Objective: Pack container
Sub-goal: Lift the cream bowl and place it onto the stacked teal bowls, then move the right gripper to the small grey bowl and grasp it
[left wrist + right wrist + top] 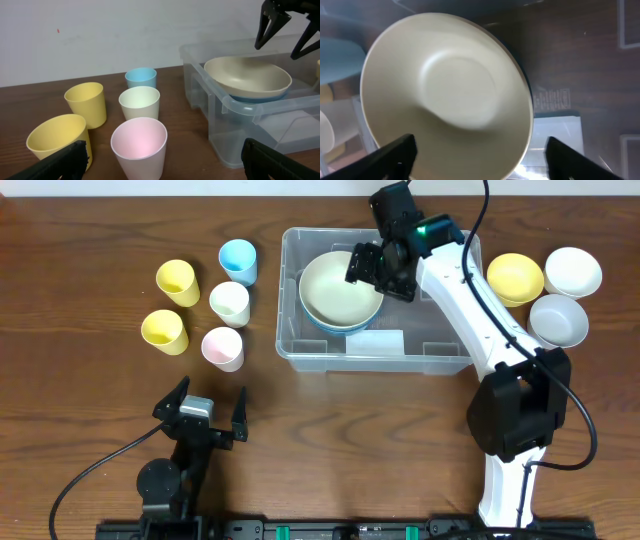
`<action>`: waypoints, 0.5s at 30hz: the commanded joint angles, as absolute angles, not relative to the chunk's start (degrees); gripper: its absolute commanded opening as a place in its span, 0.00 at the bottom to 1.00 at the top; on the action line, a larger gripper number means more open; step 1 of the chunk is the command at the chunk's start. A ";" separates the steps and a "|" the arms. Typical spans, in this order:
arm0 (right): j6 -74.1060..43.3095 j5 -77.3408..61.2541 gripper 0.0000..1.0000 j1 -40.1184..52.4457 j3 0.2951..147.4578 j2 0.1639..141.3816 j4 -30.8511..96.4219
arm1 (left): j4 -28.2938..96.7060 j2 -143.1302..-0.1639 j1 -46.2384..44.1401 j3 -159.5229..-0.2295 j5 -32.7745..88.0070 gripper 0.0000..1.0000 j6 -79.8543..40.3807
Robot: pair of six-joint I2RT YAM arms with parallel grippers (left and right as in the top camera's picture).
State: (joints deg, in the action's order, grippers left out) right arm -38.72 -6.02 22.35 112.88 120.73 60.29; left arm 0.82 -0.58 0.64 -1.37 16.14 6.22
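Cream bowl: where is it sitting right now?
In the overhead view, the cream bowl lies in the left half of the container, nested on a blue bowl, directly under the open right tool.

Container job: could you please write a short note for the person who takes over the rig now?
Left gripper: open, empty, on the near side of the five cups.
Right gripper: open, empty, above the cream bowl.
Done: cream bowl sits on a blue bowl inside the container.
To do, likely: the cups left of the container, and three bowls right of it.
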 commanded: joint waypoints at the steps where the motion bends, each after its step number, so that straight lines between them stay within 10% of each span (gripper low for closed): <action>1: -34.39 -2.79 0.91 21.54 118.80 118.24 62.52 | 2.66 -0.23 0.91 -0.23 16.49 0.98 6.15; 15: -37.26 17.98 0.99 -3.77 130.21 111.72 88.60 | 2.66 -0.23 0.91 -0.23 16.49 0.98 6.15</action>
